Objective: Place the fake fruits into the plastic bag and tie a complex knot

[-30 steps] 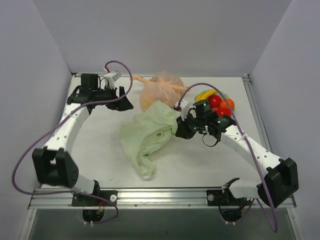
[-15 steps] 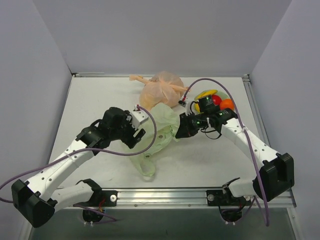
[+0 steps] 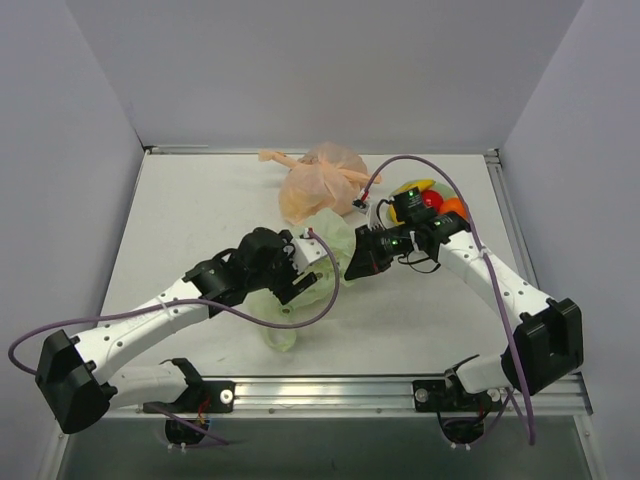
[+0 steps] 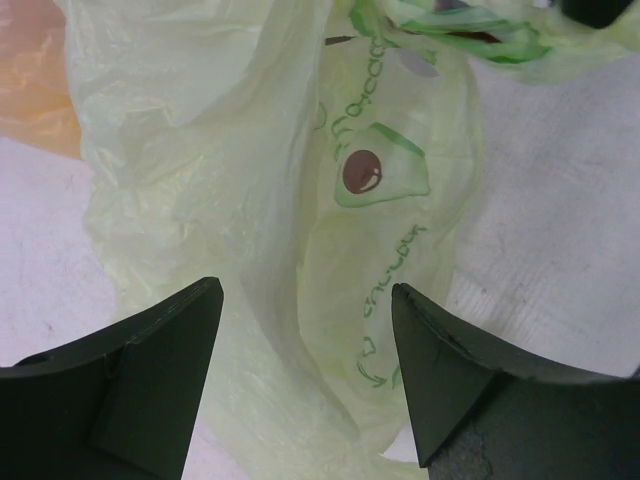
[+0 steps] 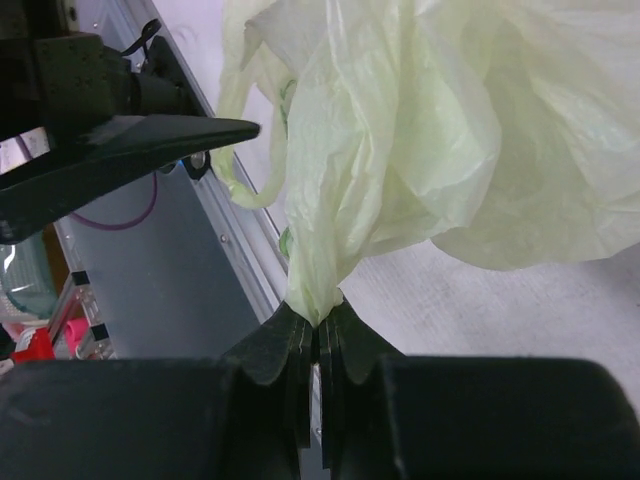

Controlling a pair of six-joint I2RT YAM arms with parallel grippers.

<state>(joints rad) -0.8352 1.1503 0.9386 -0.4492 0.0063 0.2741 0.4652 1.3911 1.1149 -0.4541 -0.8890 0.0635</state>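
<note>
My right hand (image 5: 318, 322) is pressed together on a gathered twist of the pale green plastic bag (image 3: 333, 232), which lies crumpled mid-worktop (image 3: 200, 210). My left hand (image 4: 305, 300) hangs spread wide just over the bag's printed side, gripping nothing. The fake fruits (image 3: 432, 200), yellow bananas with red and orange round ones, sit clustered behind my right arm, outside the bag and near a knotted peach bag (image 3: 320, 183).
</note>
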